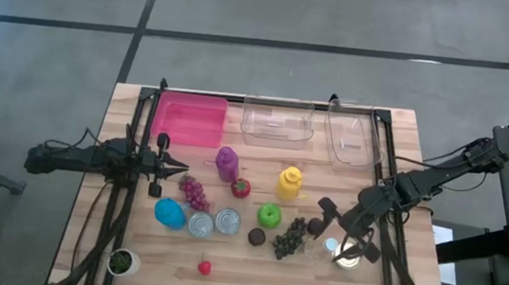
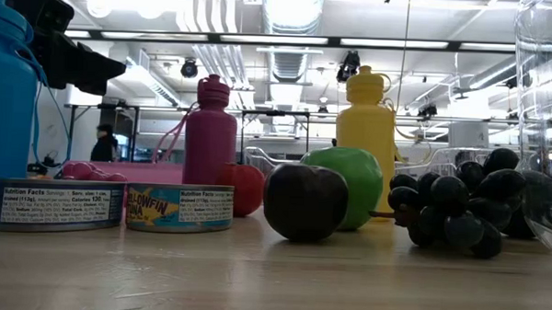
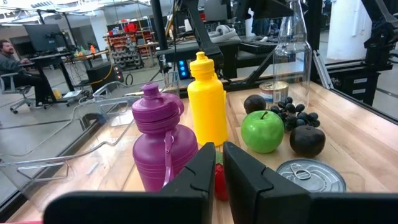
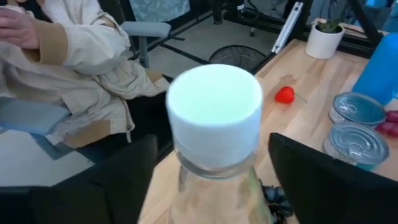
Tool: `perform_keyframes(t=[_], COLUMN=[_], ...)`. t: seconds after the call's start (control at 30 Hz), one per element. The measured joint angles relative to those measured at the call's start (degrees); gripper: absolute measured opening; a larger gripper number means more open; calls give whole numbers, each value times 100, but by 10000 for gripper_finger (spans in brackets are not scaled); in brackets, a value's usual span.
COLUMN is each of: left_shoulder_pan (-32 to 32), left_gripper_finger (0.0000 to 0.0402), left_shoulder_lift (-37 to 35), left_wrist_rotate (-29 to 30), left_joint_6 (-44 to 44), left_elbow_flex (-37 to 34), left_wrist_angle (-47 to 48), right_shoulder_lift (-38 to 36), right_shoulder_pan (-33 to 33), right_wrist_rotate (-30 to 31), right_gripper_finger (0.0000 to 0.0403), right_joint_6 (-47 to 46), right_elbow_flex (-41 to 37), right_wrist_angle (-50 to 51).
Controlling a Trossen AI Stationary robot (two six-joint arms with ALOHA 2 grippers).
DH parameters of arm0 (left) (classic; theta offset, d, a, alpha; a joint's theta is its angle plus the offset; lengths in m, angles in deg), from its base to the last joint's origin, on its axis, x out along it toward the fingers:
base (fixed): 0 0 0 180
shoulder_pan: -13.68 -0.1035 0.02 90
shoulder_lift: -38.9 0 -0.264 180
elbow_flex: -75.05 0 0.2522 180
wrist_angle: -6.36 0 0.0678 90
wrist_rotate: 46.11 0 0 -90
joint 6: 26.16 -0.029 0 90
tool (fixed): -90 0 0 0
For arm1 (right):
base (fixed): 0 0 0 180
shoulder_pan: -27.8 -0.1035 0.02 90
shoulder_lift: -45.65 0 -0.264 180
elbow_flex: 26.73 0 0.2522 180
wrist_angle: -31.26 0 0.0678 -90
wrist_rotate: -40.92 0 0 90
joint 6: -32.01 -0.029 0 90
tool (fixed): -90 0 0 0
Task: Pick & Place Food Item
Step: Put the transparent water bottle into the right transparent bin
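clear bottle point(image 4: 214, 143) between wide-apart fingers of right pincer point(image 4: 211, 180), not gripped | left pincer point(image 3: 219, 171) closed, empty

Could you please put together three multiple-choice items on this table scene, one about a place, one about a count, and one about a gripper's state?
1. Where does the green apple lie?
A. beside the dark grapes
B. inside the pink tray
C. on the blue bottle

2. How many tin cans stand side by side near the blue bottle?
A. one
B. two
C. four

3. How are the right gripper's fingers set?
A. spread either side of a white-capped clear bottle
C. shut on the strawberry
B. shut on a can

Answers: 1 A, the high view shows apple and grapes adjacent. 2 B, two cans sit together. 3 A, the right wrist view shows a finger on each side of the bottle.
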Motion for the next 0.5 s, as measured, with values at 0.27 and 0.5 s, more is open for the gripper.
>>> perform_keyframes(t=[0.27,0.5], left_shoulder_pan=[0,0], left_gripper_finger=[36,36], left_shoulder_lift=[0,-1], left_wrist_rotate=[1,0], left_joint_6=[0,0], left_elbow_flex=[1,0], left_wrist_angle=[1,2], right_shoulder_lift=[0,0], right_shoulder_pan=[-2,-1], right_wrist_rotate=[-86,-84], right_gripper_finger=[200,153], right_joint_6=[160,332], right_elbow_flex=[0,0], right_wrist_angle=[11,-4])
